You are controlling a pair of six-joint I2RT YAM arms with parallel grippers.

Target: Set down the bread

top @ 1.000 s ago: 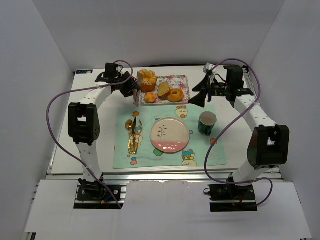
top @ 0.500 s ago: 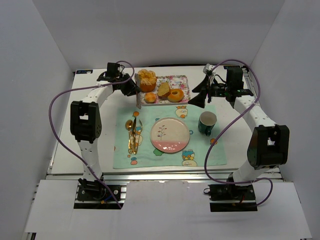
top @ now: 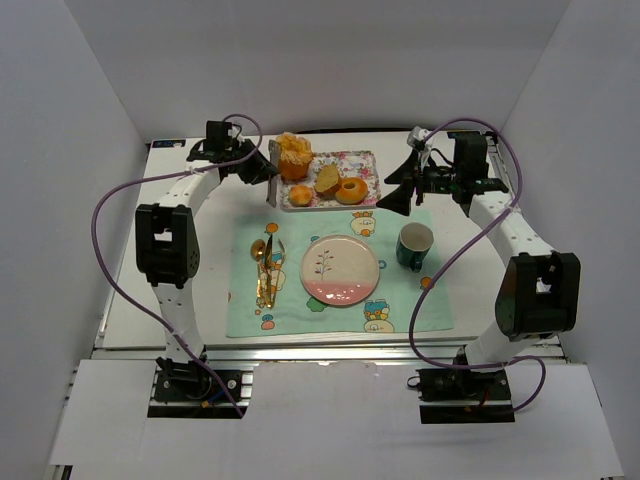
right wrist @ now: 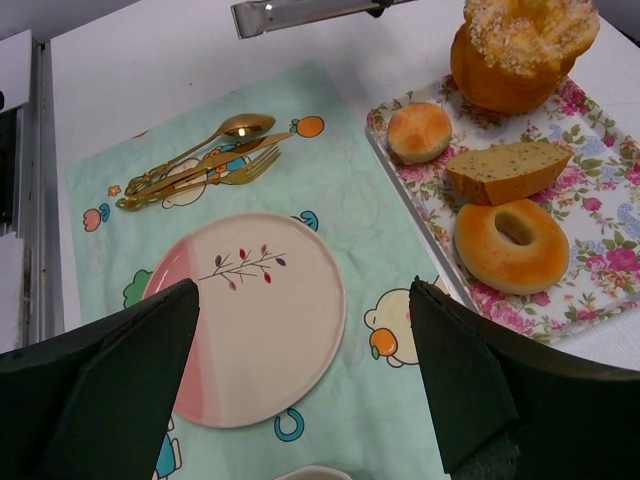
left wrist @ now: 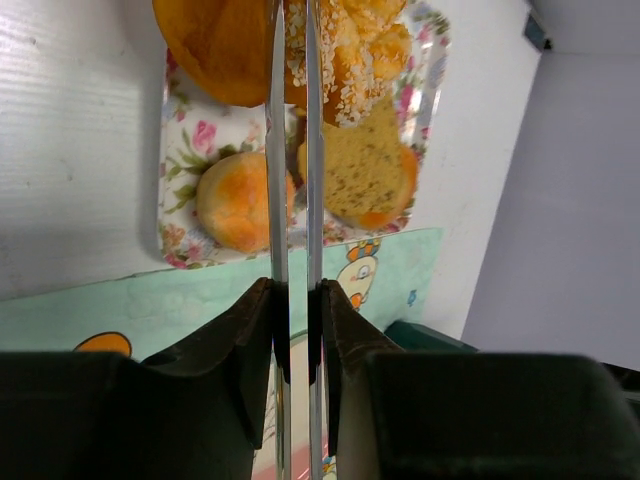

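Note:
The bread (top: 293, 157), a golden bun with a pale crumbly top, sits at the far left corner of the flowered tray (top: 365, 163). It also shows in the right wrist view (right wrist: 520, 50) and at the top of the left wrist view (left wrist: 225, 50). My left gripper (top: 260, 168) (left wrist: 290, 290) is shut on metal tongs (top: 271, 188) (left wrist: 277, 150) (right wrist: 300, 12). The tongs' blades are close together and reach over the tray's left edge, gripping the bread. My right gripper (top: 395, 185) (right wrist: 305, 300) is open and empty to the right of the tray.
The tray also holds a small round bun (right wrist: 418, 132), a cake slice (right wrist: 508, 170) and a ring doughnut (right wrist: 512, 245). On the green placemat (top: 400, 300) lie a pink-and-white plate (right wrist: 255, 315), gold cutlery (right wrist: 195, 160) and a green cup (top: 415, 246).
My left gripper with the tongs has shifted slightly back and to the left beside the tray. The right arm has not moved.

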